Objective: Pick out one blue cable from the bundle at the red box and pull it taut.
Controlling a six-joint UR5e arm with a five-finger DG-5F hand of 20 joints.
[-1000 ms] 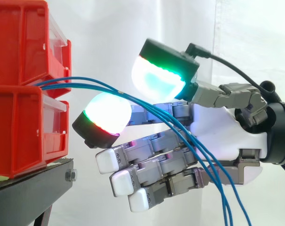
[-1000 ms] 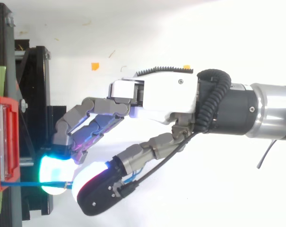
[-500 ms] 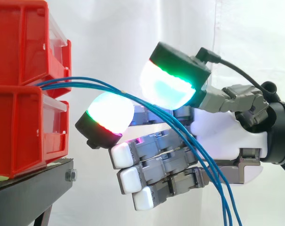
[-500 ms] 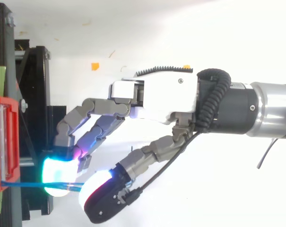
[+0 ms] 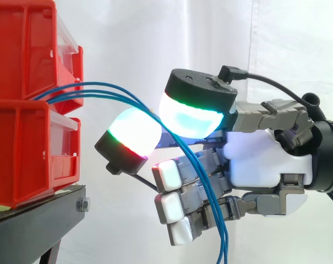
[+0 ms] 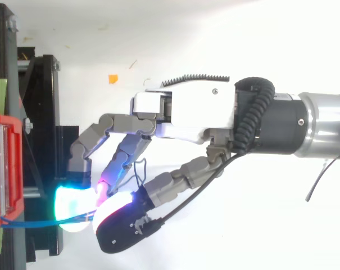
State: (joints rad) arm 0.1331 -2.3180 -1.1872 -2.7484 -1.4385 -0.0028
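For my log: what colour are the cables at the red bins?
The cables are blue, clearest in the side view.

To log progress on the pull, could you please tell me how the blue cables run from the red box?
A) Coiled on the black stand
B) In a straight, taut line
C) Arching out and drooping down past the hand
C: the blue cables arch out of the red box, pass between the hand's glowing pads and hang slack in front of its curled fingers.
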